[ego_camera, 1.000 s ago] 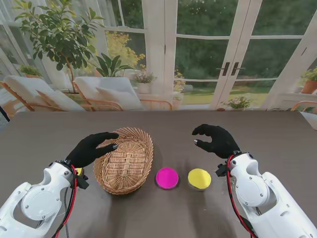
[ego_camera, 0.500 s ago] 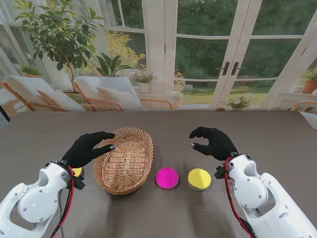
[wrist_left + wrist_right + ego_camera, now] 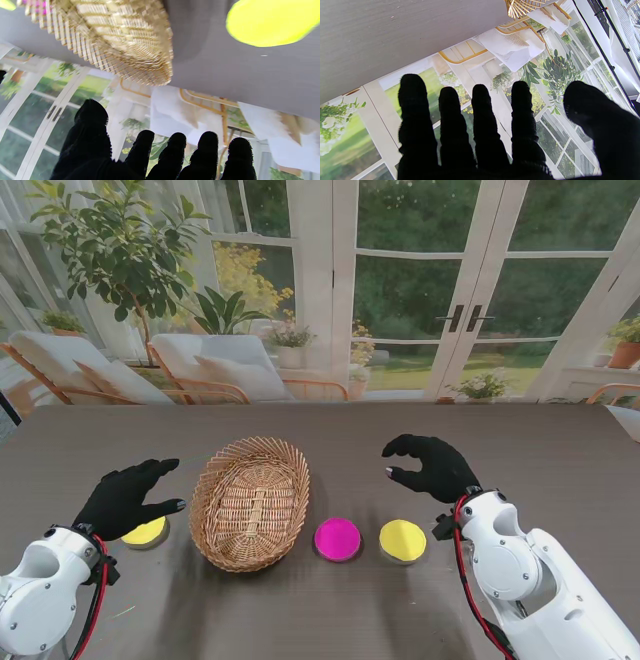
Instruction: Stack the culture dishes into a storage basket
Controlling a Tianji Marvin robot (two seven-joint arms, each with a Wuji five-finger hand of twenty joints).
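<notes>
Lower left of the stand view: left hand (image 3: 127,499) splayed, empty, over yellow dish (image 3: 146,531); it probably clears the basket (image 3: 250,502) rim when lifting. Right hand (image 3: 432,466) released, idle.

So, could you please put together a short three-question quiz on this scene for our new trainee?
1. True or false: the wicker basket already holds a dish.
2. Which dish lies nearest the left hand? A) the magenta dish B) the yellow dish on my left C) the yellow dish on my right
3. Fill in: the right hand hovers with its fingers ____ and holds nothing.

Key: 1 false; 2 B; 3 apart
</notes>
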